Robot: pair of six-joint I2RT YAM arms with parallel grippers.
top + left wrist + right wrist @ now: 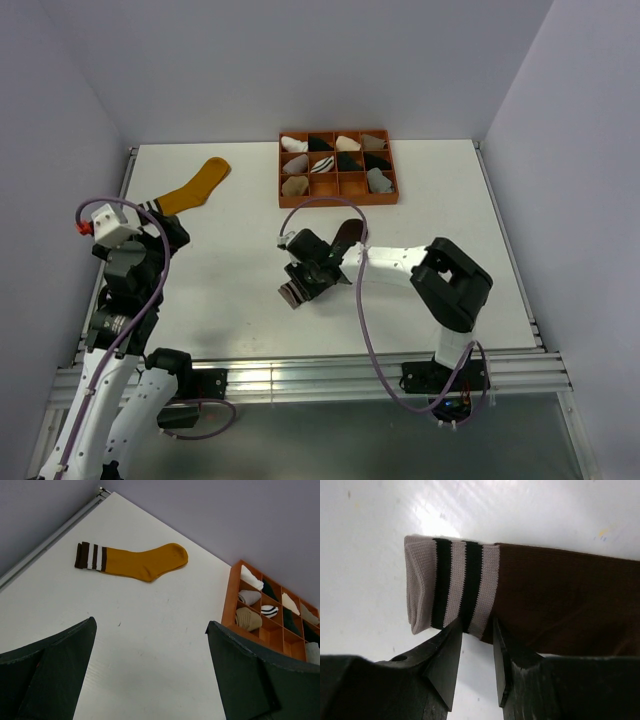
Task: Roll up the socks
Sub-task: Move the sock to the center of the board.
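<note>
A mustard-yellow sock (pixel 197 187) with a brown-and-white striped cuff lies flat at the table's far left, also seen whole in the left wrist view (pixel 140 562). My left gripper (pixel 151 625) hovers open short of it, nothing between its fingers; from above it sits at the left edge (pixel 168 230). A dark brown sock (pixel 560 600) lies mid-table (pixel 346 236). Its grey cuff with two black stripes (pixel 450 587) is folded over at the end. My right gripper (pixel 477 625) is part open at the edge of that cuff, jaws narrowly apart, not gripping the fabric (pixel 297 290).
An orange-brown compartment tray (pixel 337 201) at the back centre holds small white, black and beige sock bundles; its near corner shows in the left wrist view (pixel 229 607). A metal rail runs along the table's left edge (pixel 45 542). Purple cables loop over both arms.
</note>
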